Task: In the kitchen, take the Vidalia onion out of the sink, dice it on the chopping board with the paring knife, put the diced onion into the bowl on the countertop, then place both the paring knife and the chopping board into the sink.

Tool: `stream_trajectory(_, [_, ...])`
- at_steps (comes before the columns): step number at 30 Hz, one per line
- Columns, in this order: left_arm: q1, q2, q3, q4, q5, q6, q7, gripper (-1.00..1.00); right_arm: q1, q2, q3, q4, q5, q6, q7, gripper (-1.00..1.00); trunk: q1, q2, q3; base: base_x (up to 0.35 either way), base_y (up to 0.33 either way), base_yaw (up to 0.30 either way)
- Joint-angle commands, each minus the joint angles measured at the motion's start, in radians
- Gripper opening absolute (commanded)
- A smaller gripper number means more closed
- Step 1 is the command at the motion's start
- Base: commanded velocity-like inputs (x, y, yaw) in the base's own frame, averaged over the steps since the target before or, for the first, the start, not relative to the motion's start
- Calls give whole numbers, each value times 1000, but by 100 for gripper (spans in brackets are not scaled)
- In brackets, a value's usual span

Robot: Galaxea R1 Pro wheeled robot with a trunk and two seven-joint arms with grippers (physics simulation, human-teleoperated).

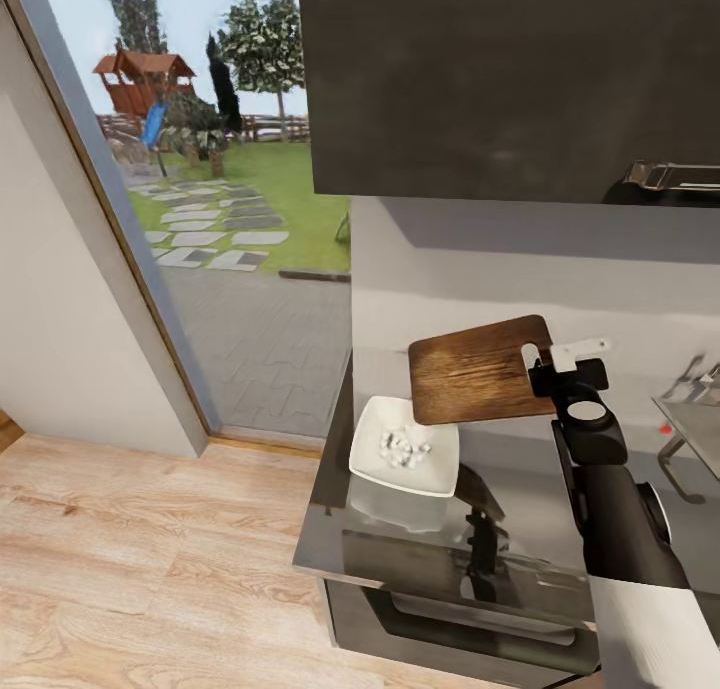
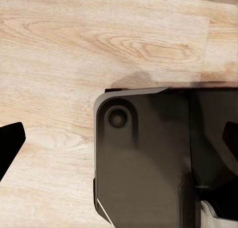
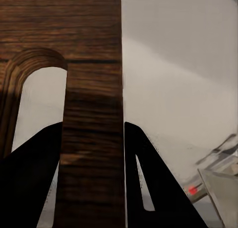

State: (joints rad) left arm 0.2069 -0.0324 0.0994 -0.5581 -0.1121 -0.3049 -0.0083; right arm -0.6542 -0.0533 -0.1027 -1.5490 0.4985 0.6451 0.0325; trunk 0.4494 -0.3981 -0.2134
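Glossy dark surface [image 1: 520,529] at lower centre carries the bowl [image 1: 404,459] of dice; above it, the right hand [image 1: 545,364] grips the chopping board [image 1: 475,371]; left hand's state can't be told.

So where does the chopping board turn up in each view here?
Head view: chopping board held above the countertop, right of centre, by the right gripper.
Right wrist view: its handle end clamped between the dark fingers.
Left wrist view: not in it.
Shared landmark: the sink's red knob.

Home kitchen: countertop [image 1: 520,529], sink [image 1: 695,424], garden window [image 1: 215,169].
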Motion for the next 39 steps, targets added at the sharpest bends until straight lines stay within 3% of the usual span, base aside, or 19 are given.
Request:
stream_trajectory(1, [0,-1,6,-1,-11,-2,-1,100,-1,0,-2,0,-5,6,12,-100,1,-2,-2,0,0,0])
stream_trajectory(3, [0,-1,6,-1,-11,-2,-1,100,-1,1,-12,1,-53,6,32,-100,1,-2,-2,0,0,0])
stream_trajectory(6, [0,-1,6,5,-11,-2,-1,100,-1,-5,-100,4,-259,13,83,-100,1,-2,-2,0,0,0])
stream_trajectory(7, [0,-1,6,7,-11,-3,-1,100,-1,-7,-127,5,-308,14,99,-100,1,-2,-2,0,0,0])
stream_trajectory(9, [0,-1,6,8,-11,-3,-1,100,-1,-11,-148,6,-342,14,118,-100,1,-2,-2,0,0,0])
stream_trajectory(22, [0,-3,3,24,-11,-6,-1,100,-1,-8,-164,22,-357,16,125,-100,1,-2,-2,-50,-194,0])
stream_trajectory(30, [0,-3,3,30,-12,-6,-1,100,-1,-10,-221,43,-356,16,123,-100,1,-2,-2,-2,-242,0])
stream_trajectory(39, [0,-3,3,33,-12,-6,-1,100,-1,-4,-222,72,-356,16,121,-100,1,-2,5,0,-238,-122])
